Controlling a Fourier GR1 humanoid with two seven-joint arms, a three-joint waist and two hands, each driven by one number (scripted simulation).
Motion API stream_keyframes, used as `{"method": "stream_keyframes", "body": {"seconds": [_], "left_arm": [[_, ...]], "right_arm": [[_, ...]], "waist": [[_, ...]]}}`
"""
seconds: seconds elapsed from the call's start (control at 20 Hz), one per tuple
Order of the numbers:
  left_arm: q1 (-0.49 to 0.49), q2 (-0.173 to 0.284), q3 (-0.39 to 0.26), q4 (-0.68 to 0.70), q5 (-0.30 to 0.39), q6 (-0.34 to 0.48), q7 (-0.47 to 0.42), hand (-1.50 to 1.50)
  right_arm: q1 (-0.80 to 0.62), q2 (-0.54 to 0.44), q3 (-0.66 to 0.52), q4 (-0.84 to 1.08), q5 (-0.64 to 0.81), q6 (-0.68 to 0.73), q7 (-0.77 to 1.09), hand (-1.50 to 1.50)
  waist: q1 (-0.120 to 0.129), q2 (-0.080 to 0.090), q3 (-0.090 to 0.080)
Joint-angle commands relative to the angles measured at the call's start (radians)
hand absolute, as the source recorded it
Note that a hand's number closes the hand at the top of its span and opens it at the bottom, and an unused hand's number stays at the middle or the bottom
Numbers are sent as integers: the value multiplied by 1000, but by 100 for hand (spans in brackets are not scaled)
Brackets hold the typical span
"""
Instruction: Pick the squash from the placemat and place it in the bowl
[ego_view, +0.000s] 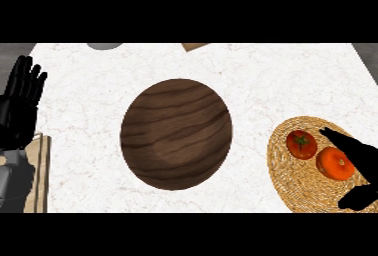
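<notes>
Worktop (88, 125): white marbled stone with faint veins, running edge to edge.
Bowl (176, 133): dark wood with a curved grain, oval from this steep angle, sitting in the middle of the worktop with nothing in it.
Placemat (291, 180): round, woven straw in coiled rings, lying at the worktop's right edge toward the near corner.
Squash (335, 163): orange, smooth and rounded (it is brighter than the fruit beside it), lying on the placemat, well apart from the bowl.
Tomato (301, 144): red with a small green stem star, on the placemat just beside the squash on the far-left side.
Right hand (363, 160): black, over the right part of the placemat; fingers lie along the squash's far side and the thumb shows near the mat's near edge, so it brackets the squash but I cannot tell whether it grasps it.
Left hand (18, 100): black, released, fingers straight and up, resting at the worktop's left edge.
Board (38, 175): pale wood, flat, at the near left corner, partly under the left forearm.
</notes>
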Motion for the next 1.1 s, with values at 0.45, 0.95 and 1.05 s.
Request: {"method": "stream_keyframes", "body": {"seconds": [0.45,0.95,1.05], "left_arm": [[27,-3,41,12,-1,-60,-42,0],[-21,-34,-5,-44,-10,-54,7,0],[-69,-43,-33,-46,-18,-51,32,0]], "right_arm": [[-41,49,-16,108,99,-165,-160,150],[-380,-173,20,401,172,-46,-407,150],[-462,-184,36,472,183,-60,-473,150]], "waist": [[-1,-1,0],[99,28,4],[117,37,7]]}}
